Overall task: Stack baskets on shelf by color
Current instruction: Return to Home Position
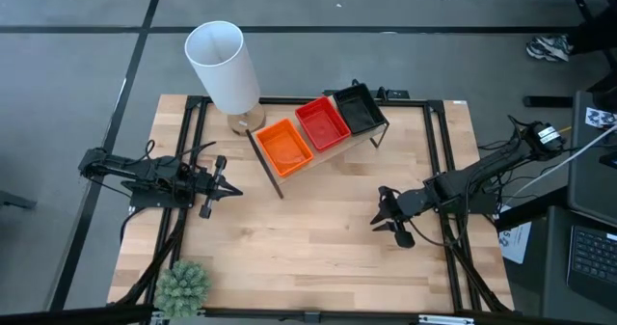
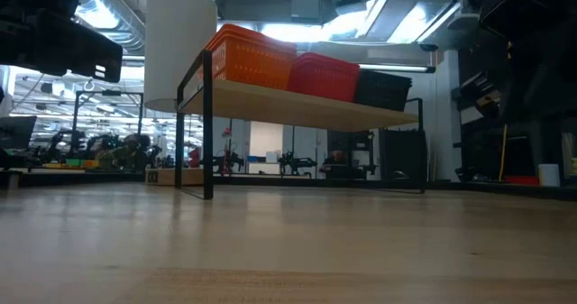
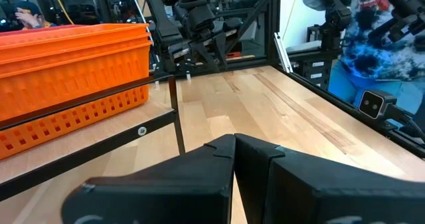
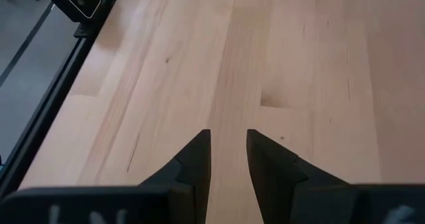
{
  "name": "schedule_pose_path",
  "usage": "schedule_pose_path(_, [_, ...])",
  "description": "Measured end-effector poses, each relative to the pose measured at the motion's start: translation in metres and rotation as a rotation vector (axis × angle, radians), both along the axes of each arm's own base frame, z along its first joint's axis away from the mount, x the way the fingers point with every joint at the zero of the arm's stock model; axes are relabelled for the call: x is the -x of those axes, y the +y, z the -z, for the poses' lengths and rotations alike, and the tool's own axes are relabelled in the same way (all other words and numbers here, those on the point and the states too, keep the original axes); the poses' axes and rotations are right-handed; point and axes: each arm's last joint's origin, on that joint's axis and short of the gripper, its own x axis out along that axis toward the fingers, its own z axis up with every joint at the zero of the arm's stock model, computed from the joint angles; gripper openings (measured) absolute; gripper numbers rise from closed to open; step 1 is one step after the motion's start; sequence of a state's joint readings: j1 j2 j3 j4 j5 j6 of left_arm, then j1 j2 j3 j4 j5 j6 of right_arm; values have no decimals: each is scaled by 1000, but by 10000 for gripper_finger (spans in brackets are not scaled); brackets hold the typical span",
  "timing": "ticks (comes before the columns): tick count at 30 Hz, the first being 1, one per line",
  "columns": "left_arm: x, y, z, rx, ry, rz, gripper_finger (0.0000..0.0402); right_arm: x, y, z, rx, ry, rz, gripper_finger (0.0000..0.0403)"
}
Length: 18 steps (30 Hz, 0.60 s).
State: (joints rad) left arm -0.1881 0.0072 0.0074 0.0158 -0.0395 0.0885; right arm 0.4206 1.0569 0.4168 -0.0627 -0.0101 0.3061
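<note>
**Item:** mesh plastic baskets, 3 colour stacks: orange baskets, red baskets, black baskets.

**Location:** side by side on the shelf, which stands at the far middle of the surface.

**Handling (judged):** light, thin-walled and slightly springy. They nest readily and are likely to flex if pinched hard. Best held by the rim of 1 short wall.

**Arms:** the left arm is low at the left edge, jaws clenched on nothing. The right arm is low at the right edge, jaws released with a narrow gap, empty.

**Obscured:**
- The number of baskets in each stack cannot be read.
- The black stack is dim in the low view.
- The white cylinder is partly behind the shelf's left end in the low view.
</note>
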Motion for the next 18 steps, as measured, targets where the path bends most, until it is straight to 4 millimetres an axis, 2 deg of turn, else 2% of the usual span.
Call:
schedule_pose_path(9, [0,0,0,1,0,-1,0,10,-5,-14,-28,-47,-5,96])
schedule_pose_path(18, [0,0,0,1,0,-2,0,41,-21,-32,-34,-60,7,96])
